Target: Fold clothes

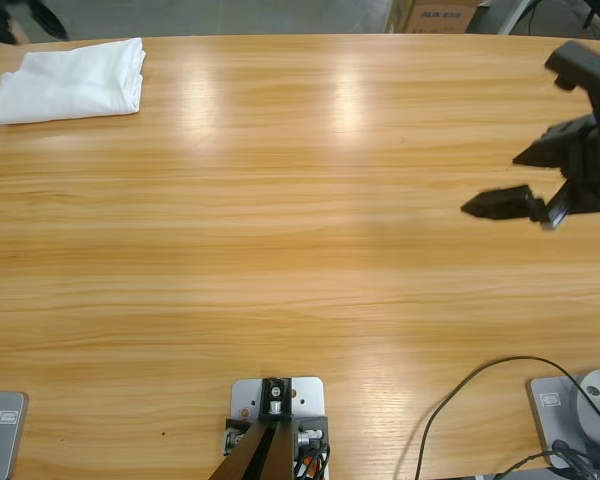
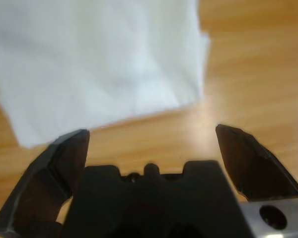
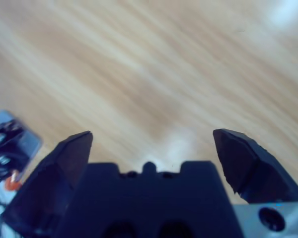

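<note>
The white T-shirt (image 1: 70, 82) lies folded into a compact rectangle at the table's far left corner. In the left wrist view the T-shirt (image 2: 99, 59) fills the upper part, its near edge just ahead of my left gripper (image 2: 151, 131), which is open and holds nothing. In the high view only a dark bit of that arm (image 1: 35, 15) shows at the top left corner, beside the shirt. My right gripper (image 1: 492, 183) hovers over bare wood at the right side, far from the shirt. It is open and empty, and the right wrist view looks past the right gripper (image 3: 151, 134) at bare table.
The long wooden table (image 1: 300, 250) stretches between the arms. A cardboard box (image 1: 435, 14) stands beyond the far edge at the upper right. Black cables (image 1: 460, 400) loop over the table's near right corner.
</note>
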Robot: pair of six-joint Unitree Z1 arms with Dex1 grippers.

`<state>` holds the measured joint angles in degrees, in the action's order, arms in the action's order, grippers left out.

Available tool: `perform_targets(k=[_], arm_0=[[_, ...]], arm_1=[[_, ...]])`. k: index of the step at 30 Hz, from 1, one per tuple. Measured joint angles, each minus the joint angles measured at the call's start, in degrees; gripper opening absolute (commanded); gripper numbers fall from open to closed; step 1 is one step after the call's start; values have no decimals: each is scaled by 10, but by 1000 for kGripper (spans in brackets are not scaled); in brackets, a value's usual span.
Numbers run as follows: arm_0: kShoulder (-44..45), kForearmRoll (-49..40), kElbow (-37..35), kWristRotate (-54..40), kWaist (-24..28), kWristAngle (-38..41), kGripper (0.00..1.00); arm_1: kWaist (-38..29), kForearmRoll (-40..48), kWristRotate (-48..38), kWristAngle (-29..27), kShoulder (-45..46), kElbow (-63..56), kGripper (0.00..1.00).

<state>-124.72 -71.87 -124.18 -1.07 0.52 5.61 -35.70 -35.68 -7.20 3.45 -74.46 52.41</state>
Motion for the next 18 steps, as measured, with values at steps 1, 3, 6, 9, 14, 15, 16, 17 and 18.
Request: perform_targets(k=[1,3,6,9,14,15,16,17,18], arm_0=[[38,13,42,0,0,6,1000],[111,37,128,0,-2,16,1000],[208,72,258,0,-29,22,1000],[300,101,371,10,-75,24,1000],[450,145,534,44,-136,26,1000],[478,149,558,46,-142,26,1000],[504,150,581,47,-146,26,1000],[528,152,604,49,-149,26,1000],[550,152,627,52,-151,26,1000]], arm_1=[[0,0,0,-10,0,3,1000],[0,-2,0,-19,0,8,1000],[1,-13,0,-32,0,8,1000],[1,-23,0,-41,0,8,1000],[1,-34,4,-66,6,2,991],[1,-37,7,-70,8,2,991],[1,-41,9,-74,10,2,991],[1,-43,12,-76,12,2,989],[1,-44,13,-77,15,2,987]])
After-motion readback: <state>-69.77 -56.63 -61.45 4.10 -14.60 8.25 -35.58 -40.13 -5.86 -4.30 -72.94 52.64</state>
